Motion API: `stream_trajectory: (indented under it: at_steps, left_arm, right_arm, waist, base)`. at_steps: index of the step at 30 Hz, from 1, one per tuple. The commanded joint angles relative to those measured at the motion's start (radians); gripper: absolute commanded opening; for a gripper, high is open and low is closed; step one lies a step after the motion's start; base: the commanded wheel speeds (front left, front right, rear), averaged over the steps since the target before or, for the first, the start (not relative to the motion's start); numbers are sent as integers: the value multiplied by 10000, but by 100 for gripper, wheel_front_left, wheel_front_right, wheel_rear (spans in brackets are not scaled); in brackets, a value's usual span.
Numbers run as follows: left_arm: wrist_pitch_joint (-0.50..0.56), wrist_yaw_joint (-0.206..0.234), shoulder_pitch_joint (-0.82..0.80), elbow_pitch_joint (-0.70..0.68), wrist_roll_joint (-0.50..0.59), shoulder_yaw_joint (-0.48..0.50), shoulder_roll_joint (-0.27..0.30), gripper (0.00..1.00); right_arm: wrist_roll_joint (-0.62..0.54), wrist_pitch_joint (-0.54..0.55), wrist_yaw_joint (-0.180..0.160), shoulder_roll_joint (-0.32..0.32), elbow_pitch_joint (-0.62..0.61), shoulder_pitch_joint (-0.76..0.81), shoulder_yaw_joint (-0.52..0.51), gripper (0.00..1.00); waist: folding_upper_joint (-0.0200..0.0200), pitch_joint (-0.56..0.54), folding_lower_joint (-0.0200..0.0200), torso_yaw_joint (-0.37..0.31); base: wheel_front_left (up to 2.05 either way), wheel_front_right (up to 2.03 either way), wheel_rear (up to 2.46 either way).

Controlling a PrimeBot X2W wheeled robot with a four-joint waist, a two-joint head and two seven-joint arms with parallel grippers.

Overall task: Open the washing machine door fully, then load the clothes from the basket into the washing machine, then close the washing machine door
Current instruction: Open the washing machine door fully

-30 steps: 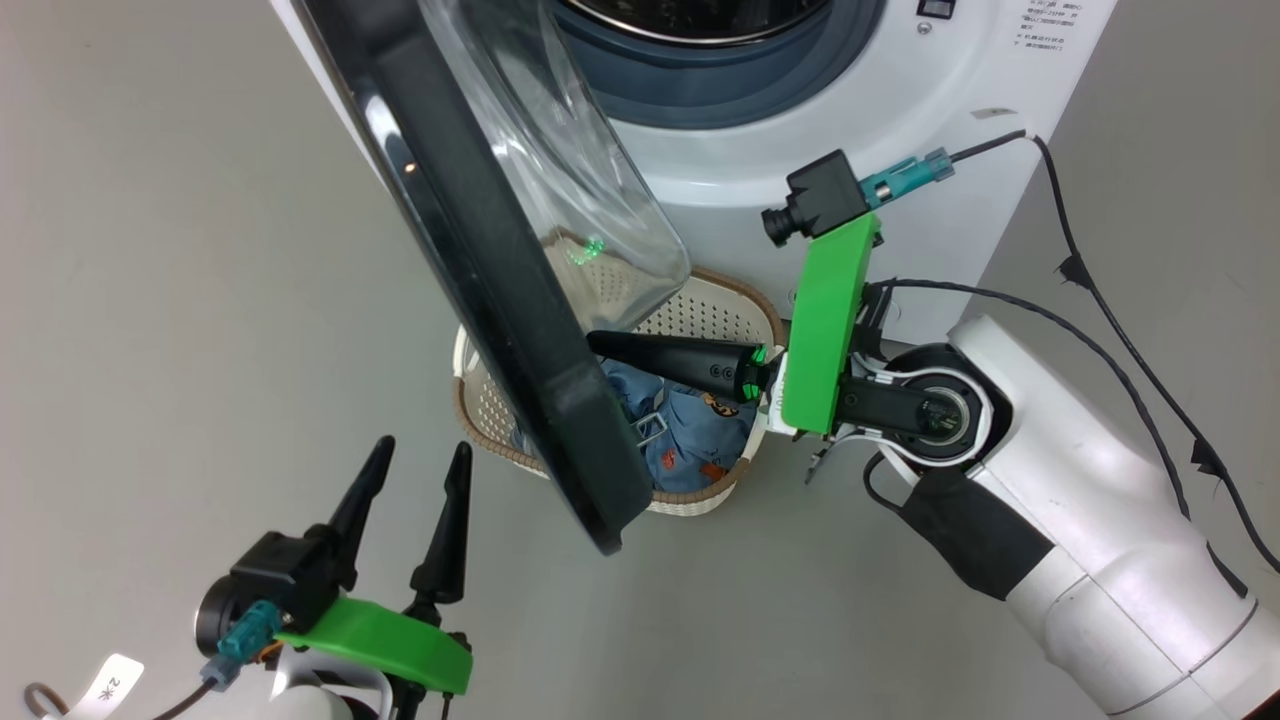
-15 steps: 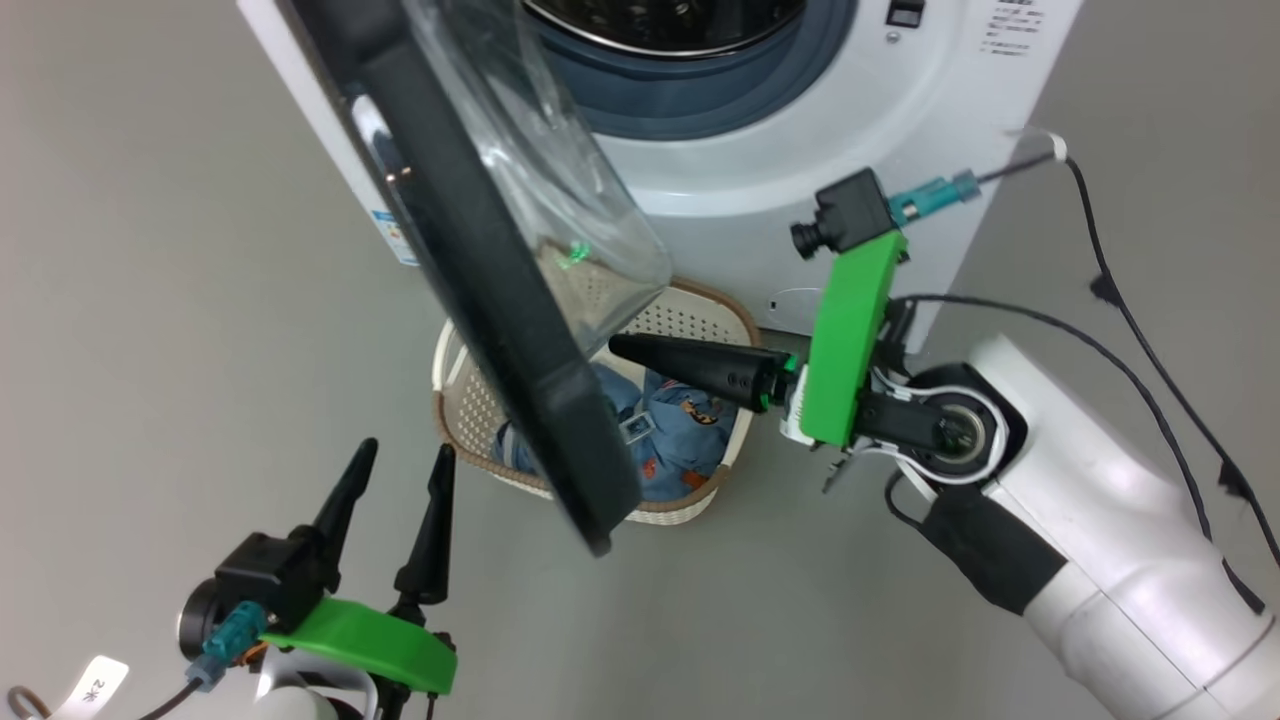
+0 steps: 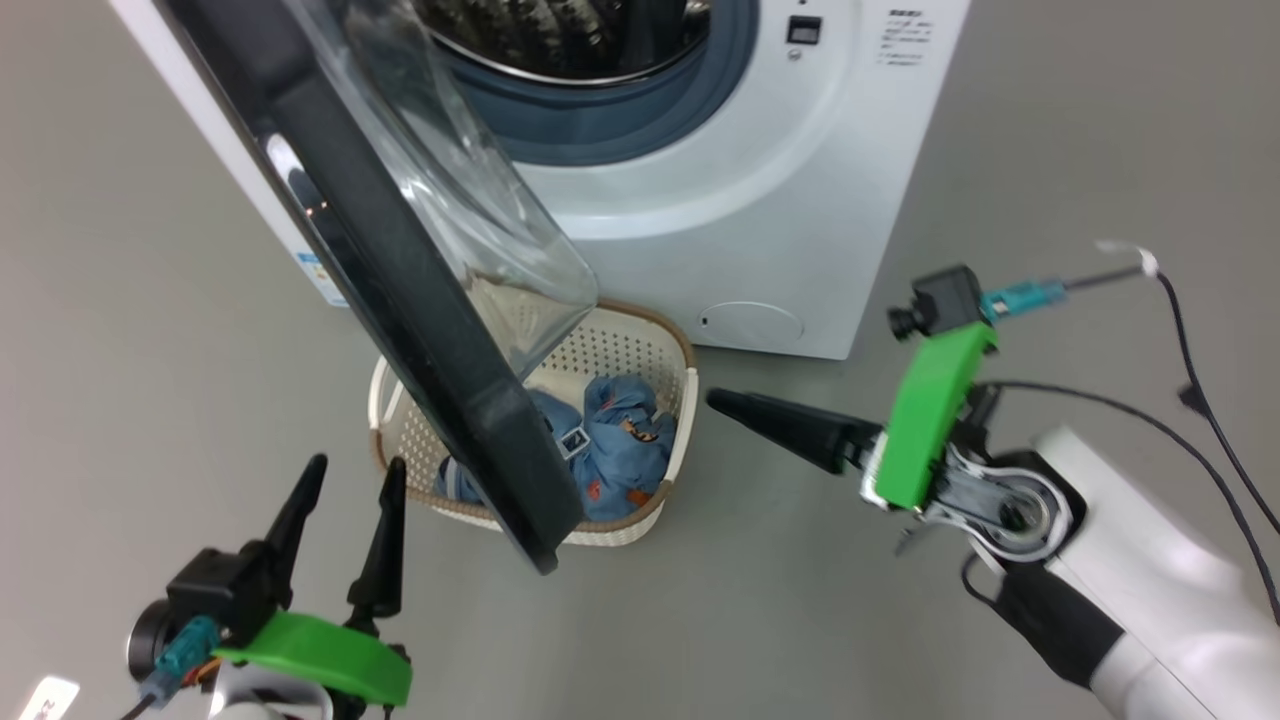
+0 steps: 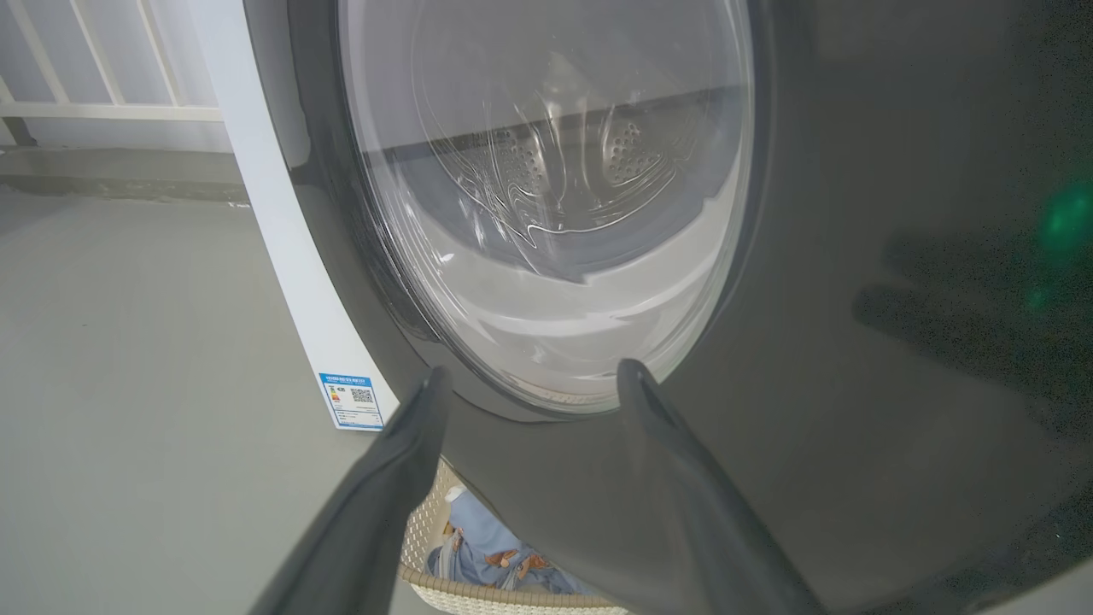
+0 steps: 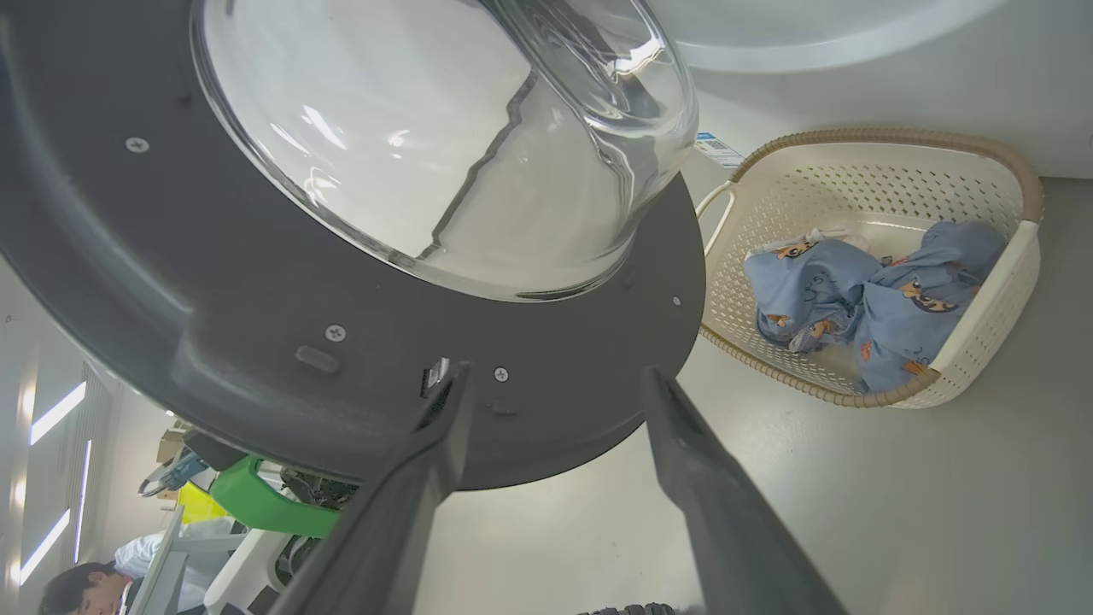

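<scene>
1. The right gripper (image 5: pixel 557 371) has its two dark fingers spread wide, with nothing between them.
2. Ahead of its fingertips, apart from them, the large round washing machine door (image 3: pixel 400 290), with a glossy black rim and a clear glass bowl, stands swung open.
3. Near those fingertips, off to one side, sits the cream-white perforated plastic basket (image 3: pixel 688 385), with the light blue printed clothes (image 3: pixel 615 440) inside.
4. The left gripper (image 3: pixel 356 463) is also wide open and empty, facing the door's outer side.
5. Beyond the door is the white front-loading washing machine (image 3: pixel 720 240).
</scene>
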Motion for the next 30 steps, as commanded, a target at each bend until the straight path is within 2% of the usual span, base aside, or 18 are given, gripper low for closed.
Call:
stream_trajectory:
  at_steps: [1, 14, 30]
  left_arm:
    - [-65, -15, 56, -203, -72, 397, 279, 100]
    - [-65, -15, 553, -254, -45, 740, 457, 100]
    - [-65, -15, 996, -226, -39, 1060, 494, 100]
  right_arm:
    - [22, -147, 29, -20, -229, 305, -50, 100]
    - [-420, -1414, 29, -978, -67, 1550, 76, 100]
    - [-1804, -4690, 29, -1694, 991, 2534, 1021, 100]
  waist:
    - [-1, -153, 0, -168]
    - [-1, -603, 0, -740]
    - [-1, -1005, 0, -1049]
  base:
    - [0, 0, 0]
    - [0, 0, 0]
    - [0, 0, 0]
